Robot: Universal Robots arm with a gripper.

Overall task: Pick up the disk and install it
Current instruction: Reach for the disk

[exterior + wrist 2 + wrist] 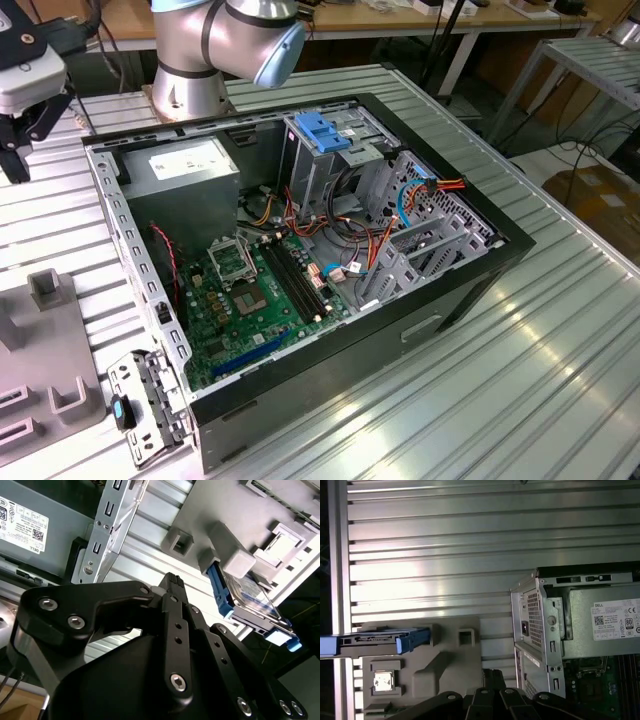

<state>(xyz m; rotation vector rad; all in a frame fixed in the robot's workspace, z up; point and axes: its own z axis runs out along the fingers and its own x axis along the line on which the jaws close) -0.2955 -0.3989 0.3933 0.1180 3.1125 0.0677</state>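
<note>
Disk (379,642) stands on edge in a grey holder (447,655) near the computer case (540,615); gripper (172,582) is closed narrow, empty, apart from it.

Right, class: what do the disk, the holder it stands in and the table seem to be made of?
The disk: silver metal body with a dull shine, and a glossy blue frame that looks like plastic. The holder: matt grey with rounded edges, probably plastic. The table: ribbed bright metal, likely aluminium, going by its sheen.
</note>
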